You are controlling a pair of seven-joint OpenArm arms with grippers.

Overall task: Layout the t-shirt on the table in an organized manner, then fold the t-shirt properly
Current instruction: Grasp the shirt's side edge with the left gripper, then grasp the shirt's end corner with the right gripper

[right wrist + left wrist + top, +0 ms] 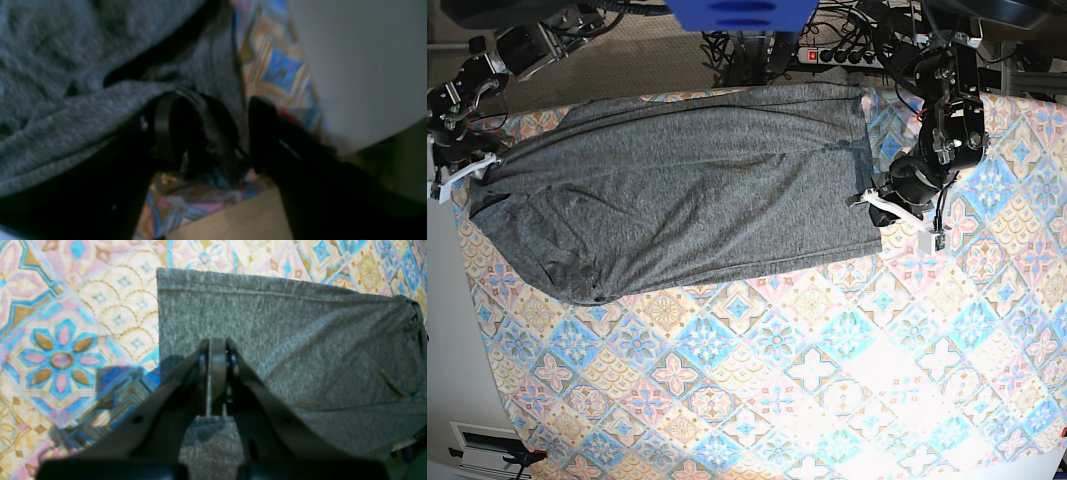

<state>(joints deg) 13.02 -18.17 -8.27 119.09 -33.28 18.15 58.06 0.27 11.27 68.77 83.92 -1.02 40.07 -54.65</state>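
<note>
**Base view: shirt's stretched out, now where do I grab it?**

Base view shows the t-shirt [687,200] spread across the upper half of the table [827,380], running from the far left edge to right of centre, hem side on the right. It lies mostly flat, with some diagonal wrinkles and a rumpled lower left corner.

My left gripper [879,205] sits at the hem's lower right corner. In the left wrist view its fingers [217,373] are pressed together over the grey cloth just inside the straight side edge; they're hovering above the fabric, with nothing between them. My right gripper [472,170] is at the shirt's left end. That wrist view is dark and blurry: cloth is bunched around one finger [170,130], and whether it's clamped I can't tell.

Handling-wise, I reckon this thing is light, floppy and a bit stretchy, so it'll sag and drag. Best holds look like the stitched hem corners and shoulder seams, both ends lifted together.
</note>
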